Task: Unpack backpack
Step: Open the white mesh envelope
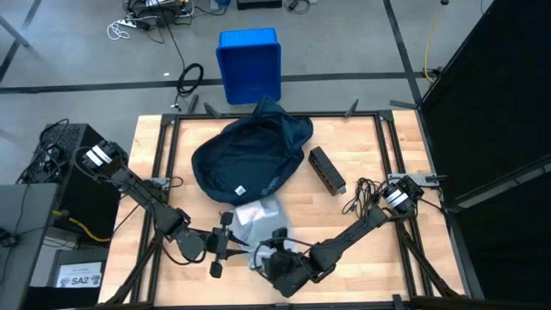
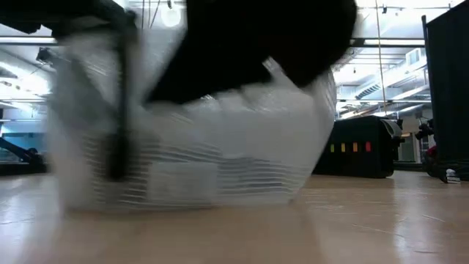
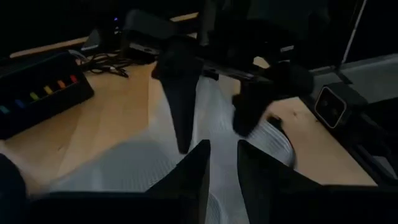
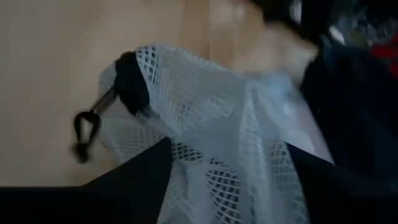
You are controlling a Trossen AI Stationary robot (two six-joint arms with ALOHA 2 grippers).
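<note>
The dark navy backpack (image 1: 250,159) lies flat at the table's middle, and neither gripper touches it. A white mesh bag (image 1: 258,215) with a black drawcord (image 4: 87,127) sits just in front of it, its underside on the table (image 2: 183,198). My right gripper (image 1: 274,250) (image 3: 211,138) comes down on the bag's near part, its fingers well apart with mesh between them. My left gripper (image 1: 228,239) (image 3: 224,149) reaches in from the table's left to the bag's left edge, and only a narrow gap shows between its fingers. My left gripper has its fingertips on the mesh bag's left edge (image 3: 222,134), coming level from the table's left. White mesh fills the narrow gap between the fingers; how many layers, I cannot tell. My right gripper is closing on a bunch of mesh (image 4: 236,168) between its two fingers, coming from above. The bunch fills the space between the fingers (image 3: 181,106). The bag stands up under the gripper, its bottom on the table.
A black box with coloured dots (image 1: 327,170) lies right of the backpack. A bright blue plastic bin (image 1: 250,65) stands on the floor beyond the far edge. Bare wood shows at the table's left (image 1: 159,164) and right (image 1: 387,155).
</note>
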